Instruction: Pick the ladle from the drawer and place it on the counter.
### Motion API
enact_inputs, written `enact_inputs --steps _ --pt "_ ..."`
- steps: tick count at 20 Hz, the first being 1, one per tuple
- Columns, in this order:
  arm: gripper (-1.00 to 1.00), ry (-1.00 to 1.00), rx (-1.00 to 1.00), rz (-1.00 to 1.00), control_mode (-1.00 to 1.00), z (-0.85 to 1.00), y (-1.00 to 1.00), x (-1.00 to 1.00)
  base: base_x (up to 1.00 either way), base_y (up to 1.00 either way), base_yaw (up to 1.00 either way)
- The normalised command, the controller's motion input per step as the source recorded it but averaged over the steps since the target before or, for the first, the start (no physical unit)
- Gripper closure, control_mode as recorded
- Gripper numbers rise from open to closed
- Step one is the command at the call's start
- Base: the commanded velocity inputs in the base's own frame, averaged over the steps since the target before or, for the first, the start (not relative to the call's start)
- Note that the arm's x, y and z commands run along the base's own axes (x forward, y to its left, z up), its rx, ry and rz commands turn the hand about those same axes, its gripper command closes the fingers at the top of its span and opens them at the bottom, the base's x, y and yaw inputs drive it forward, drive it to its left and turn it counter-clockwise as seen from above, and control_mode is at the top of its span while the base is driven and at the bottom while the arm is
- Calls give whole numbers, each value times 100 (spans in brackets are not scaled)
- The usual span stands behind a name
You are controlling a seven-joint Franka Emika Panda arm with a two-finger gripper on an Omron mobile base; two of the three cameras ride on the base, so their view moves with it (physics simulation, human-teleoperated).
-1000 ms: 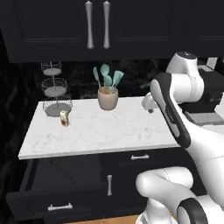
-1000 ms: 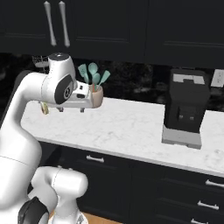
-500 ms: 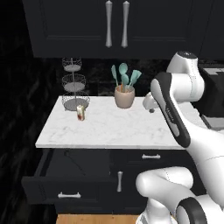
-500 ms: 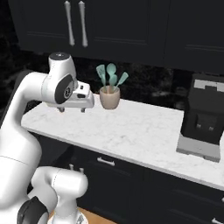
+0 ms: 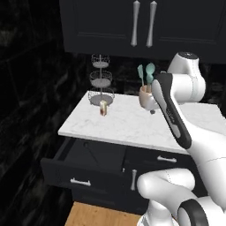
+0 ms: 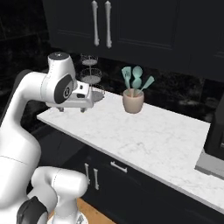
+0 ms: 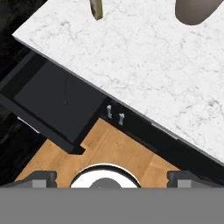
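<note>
The drawer (image 5: 77, 176) stands pulled out under the left end of the counter (image 5: 128, 126), its silver bar handle on the front. In the hand view the drawer (image 7: 41, 127) lies at the left, with a black inside. A faint thin streak (image 7: 66, 94) on its floor could be the ladle's handle; black on black, I cannot tell for sure. My gripper (image 6: 72, 109) hangs open and empty above the counter (image 6: 144, 131), to the right of the drawer. Its tips (image 7: 43, 177) stand wide apart. In the left base view the gripper (image 5: 152, 110) sits just in front of the pot.
A beige pot of teal utensils (image 5: 145, 95) (image 6: 132, 100) stands at the back of the counter. A tiered wire stand (image 5: 100, 84) and a small jar (image 5: 103, 108) are at the back left. A coffee machine (image 6: 216, 140) is at the right end. Wooden floor (image 7: 113, 148) lies below.
Both base views have slid along the counter to the left, so the base has driven. The open drawer has come further into view. The arm keeps its pose, gripper still open.
</note>
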Motion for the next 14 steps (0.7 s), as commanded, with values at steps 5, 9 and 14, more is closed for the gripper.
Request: enact_inputs --steps 5,9,14 --pt "-100 0 0 0 100 0 0 0 1 -63 34" --pt "-100 0 0 0 100 0 0 0 3 -61 31" --pt "-100 0 0 2 -100 0 0 10 9 -6 5"
